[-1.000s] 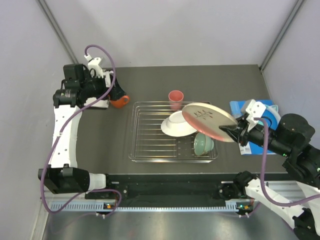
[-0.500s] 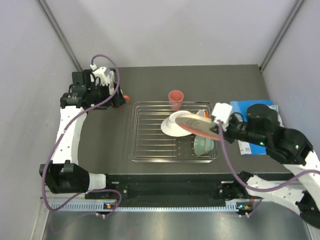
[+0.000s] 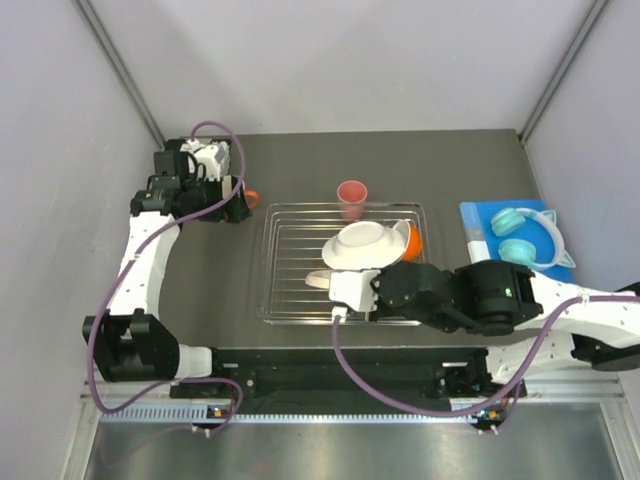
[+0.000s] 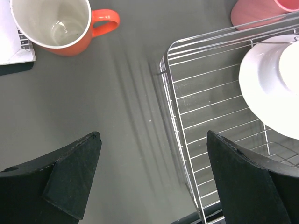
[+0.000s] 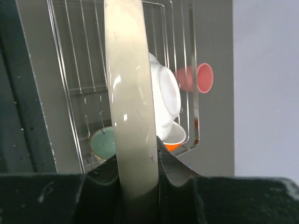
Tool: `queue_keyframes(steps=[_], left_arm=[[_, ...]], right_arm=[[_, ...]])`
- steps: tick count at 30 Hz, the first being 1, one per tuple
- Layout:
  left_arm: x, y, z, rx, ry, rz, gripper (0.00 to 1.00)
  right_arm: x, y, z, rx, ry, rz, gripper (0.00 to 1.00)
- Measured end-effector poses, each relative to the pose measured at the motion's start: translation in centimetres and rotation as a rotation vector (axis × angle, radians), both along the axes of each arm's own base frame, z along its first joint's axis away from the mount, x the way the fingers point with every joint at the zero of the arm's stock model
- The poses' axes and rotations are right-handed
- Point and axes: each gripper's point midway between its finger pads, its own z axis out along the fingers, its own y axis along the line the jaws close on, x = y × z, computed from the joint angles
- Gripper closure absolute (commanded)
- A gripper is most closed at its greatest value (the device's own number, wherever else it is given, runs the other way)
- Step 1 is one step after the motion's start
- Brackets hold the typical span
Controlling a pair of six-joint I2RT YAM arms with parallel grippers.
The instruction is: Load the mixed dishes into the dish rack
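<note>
From above, the right arm is now lying across the near rim of the dish rack (image 3: 290,250). A second ago it was carrying the beige plate (image 3: 317,279) tilted and high over the rack's right end. Now only a sliver of the plate is showing beside the right tool (image 3: 335,288), still high over the rack's near-left bars. At the far left, the left tool (image 3: 232,207) is hanging by the cream-and-orange mug (image 3: 251,197), which is standing on the table (image 3: 200,280) outside the rack.

The left wrist camera is showing that tool (image 4: 153,154) spread wide and carrying nothing. The mug (image 4: 56,23) is sitting upright, well clear of the fingers, and the rack's corner (image 4: 170,74) is lying to its right.

The right wrist camera is looking along the plate (image 5: 128,93), now turned on edge and being pinched at its rim by the right tool (image 5: 135,184). Beyond it, the white bowl (image 5: 166,93), the mint-green bowl (image 5: 103,142) and an orange cup (image 5: 175,140) are already resting in the rack (image 5: 79,70). The pink cup (image 5: 201,78) is standing just past its rim. The plate is probably lining up to slot between the bars, and the mug and pink cup are waiting.
</note>
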Motion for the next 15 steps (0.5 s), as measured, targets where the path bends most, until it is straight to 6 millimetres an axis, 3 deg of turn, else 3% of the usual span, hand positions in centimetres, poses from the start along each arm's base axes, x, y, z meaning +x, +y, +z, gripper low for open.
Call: queue_keyframes(steps=[3,8,15], left_arm=[[0.0,0.1,-0.4,0.008,-0.001,-0.005,0.01],[-0.3,0.1,-0.8,0.012,0.004,-0.006,0.01],[-0.3,0.2,-0.9,0.017,-0.011,-0.001,0.01]], right_arm=[[-0.6,-0.4,-0.7,-0.019,-0.037,0.004,1.00],[-1.0,-1.1,-4.7,-0.124,-0.038,0.007,1.00],[-1.0,-1.1,-7.6,-0.163,-0.039,0.010,1.00]])
